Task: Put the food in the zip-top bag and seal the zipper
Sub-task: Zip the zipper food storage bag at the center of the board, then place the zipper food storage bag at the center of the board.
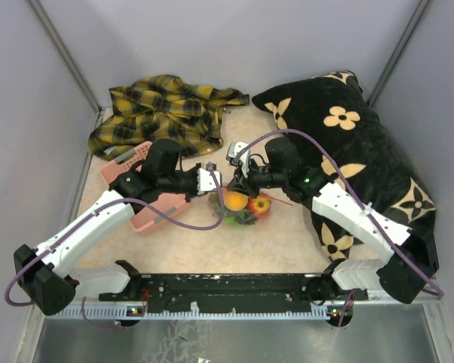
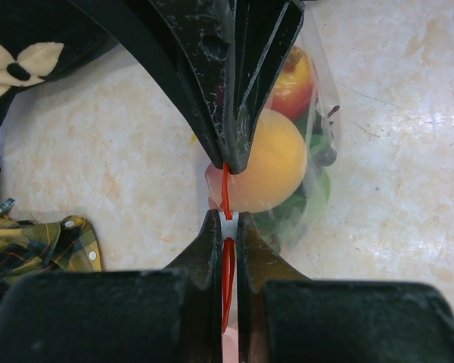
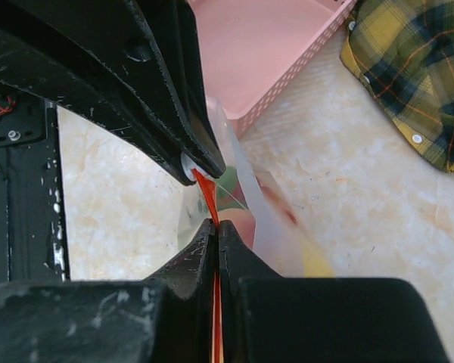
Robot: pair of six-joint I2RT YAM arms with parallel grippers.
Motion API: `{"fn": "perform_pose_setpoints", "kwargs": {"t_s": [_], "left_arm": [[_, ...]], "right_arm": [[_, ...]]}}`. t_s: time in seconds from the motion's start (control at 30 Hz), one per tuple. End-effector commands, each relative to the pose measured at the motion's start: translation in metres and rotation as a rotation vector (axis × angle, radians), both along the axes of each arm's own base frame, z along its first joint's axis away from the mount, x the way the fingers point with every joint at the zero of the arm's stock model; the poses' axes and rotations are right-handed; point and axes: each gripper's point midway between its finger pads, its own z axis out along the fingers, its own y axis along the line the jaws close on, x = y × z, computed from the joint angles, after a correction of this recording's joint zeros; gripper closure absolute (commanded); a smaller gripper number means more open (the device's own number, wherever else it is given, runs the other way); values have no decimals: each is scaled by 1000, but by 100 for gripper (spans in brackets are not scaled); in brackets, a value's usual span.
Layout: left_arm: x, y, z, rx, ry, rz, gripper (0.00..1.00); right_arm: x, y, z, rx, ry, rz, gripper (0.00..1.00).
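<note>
The clear zip-top bag (image 1: 244,206) hangs between my two grippers at the table's middle. Inside it sits the food: an orange ball (image 2: 266,162), a red apple (image 2: 293,79) and a green leafy piece (image 2: 312,198). My left gripper (image 2: 228,219) is shut on the white slider (image 2: 228,226) of the red zipper (image 2: 226,185). My right gripper (image 3: 216,224) is shut on the red zipper strip (image 3: 206,193) a short way along the mouth, and its black fingers (image 2: 231,113) nearly meet the left ones. From above, the left gripper (image 1: 213,181) and right gripper (image 1: 235,180) face each other over the bag.
A pink perforated basket (image 1: 147,195) lies just left of the bag, under the left arm. A yellow plaid shirt (image 1: 166,113) is bunched at the back left. A large black pillow with cream flowers (image 1: 356,144) fills the right side, under the right arm.
</note>
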Motion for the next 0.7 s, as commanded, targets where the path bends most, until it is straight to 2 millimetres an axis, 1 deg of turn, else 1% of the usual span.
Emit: {"fn": "perform_pose_setpoints", "kwargs": {"t_s": [0.0,0.23,0.4,0.5,0.6,0.63,0.67], "left_arm": [[-2,0,16,-36,-52,-2,100],[7,16,15,-7,-107,80,100],[14,27,9,29,-134,140,100],[19,33,5,50,-146,176,100],[17,28,11,23,-139,154,99],[15,25,15,7,-132,143,96],[13,23,18,-6,-127,136,92]], "right_arm": [[22,-19,6,-66,-93,-118,100],[31,-56,14,-63,-131,-252,100],[33,-72,12,-75,-136,-305,100],[31,-72,13,-71,-134,-299,100],[28,-65,20,-32,-126,-268,100],[28,-62,24,-14,-123,-267,100],[28,-61,27,4,-121,-267,95]]}}
